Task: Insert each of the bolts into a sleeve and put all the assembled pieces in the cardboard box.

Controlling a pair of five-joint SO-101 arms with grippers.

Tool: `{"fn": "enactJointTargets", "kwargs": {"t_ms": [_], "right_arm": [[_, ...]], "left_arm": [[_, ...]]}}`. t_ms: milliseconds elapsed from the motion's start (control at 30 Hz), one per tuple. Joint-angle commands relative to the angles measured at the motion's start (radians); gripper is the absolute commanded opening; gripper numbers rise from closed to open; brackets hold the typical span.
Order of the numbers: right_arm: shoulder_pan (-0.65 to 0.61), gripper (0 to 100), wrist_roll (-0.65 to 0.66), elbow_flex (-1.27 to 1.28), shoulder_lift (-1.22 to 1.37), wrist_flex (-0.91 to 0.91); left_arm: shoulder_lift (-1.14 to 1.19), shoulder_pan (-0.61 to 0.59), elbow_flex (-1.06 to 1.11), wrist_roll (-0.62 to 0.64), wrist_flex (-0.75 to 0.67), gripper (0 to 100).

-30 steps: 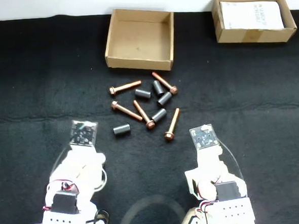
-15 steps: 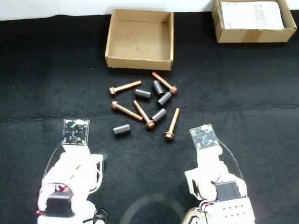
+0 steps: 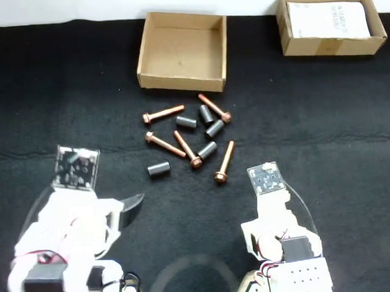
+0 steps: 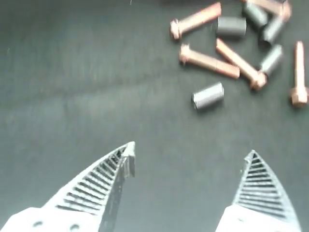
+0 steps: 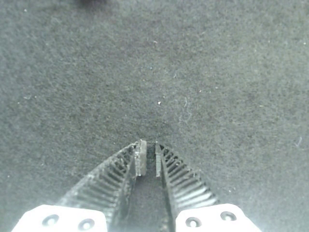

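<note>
Left gripper [image 4: 190, 150]: jaws spread wide, nothing between them. It hangs over bare black cloth [image 4: 72, 87], short of the parts.

Right gripper [image 5: 148, 147]: jaws nearly closed with a thin slit between the tips, holding nothing, low over the cloth.

Lone sleeve [image 4: 208, 95]: lies on its side, apart from the heap and closest to the left gripper. Judged small, rigid, smooth and round, so it is likely to roll or squirt out of the ribbed pads. Best taken across the barrel at mid-length, leaving a bore end free.

Nearest bolt [image 3: 224, 162]: lies just ahead of the right arm, head toward it. Judged light and stiff. Grip the shank near the head so the plain end projects.

Other bolts [image 3: 165, 144] and sleeves [image 3: 207, 149]: five of each in all, lying loose. The middle of the heap is crowded, with some pieces touching or nearly so. Wide jaws there would likely nudge neighbours, so the outliers are the cleaner picks.

Cardboard box [image 3: 181, 82]: beyond the heap, open and empty, its near wall facing the parts.

Second box [image 3: 331, 46]: far right, well apart, with a paper sheet [image 3: 327, 19] inside.
</note>
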Motion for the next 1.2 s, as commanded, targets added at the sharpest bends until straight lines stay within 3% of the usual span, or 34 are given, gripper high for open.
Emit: {"fn": "enactJointTargets", "kwargs": {"t_ms": [0, 200, 467, 1000, 1167], "right_arm": [[-0.013, 3.3, -0.003, 0.068, -0.004, -0.01], [-0.013, 3.3, -0.003, 0.068, -0.004, -0.01], [-0.015, 3.3, -0.003, 0.068, -0.004, -0.01], [-0.019, 3.3, -0.005, 0.07, -0.004, -0.012], [-0.081, 3.6, -0.005, 0.056, -0.004, -0.018]], "left_arm": [[0.266, -0.025, -0.344, -0.028, 0.226, 34], [0.375, -0.056, -0.452, -0.025, 0.235, 34], [0.374, 0.008, -0.193, -0.026, 0.233, 34], [0.369, 0.008, -0.177, -0.028, 0.226, 35], [0.369, 0.01, -0.12, -0.031, 0.184, 35]]}}
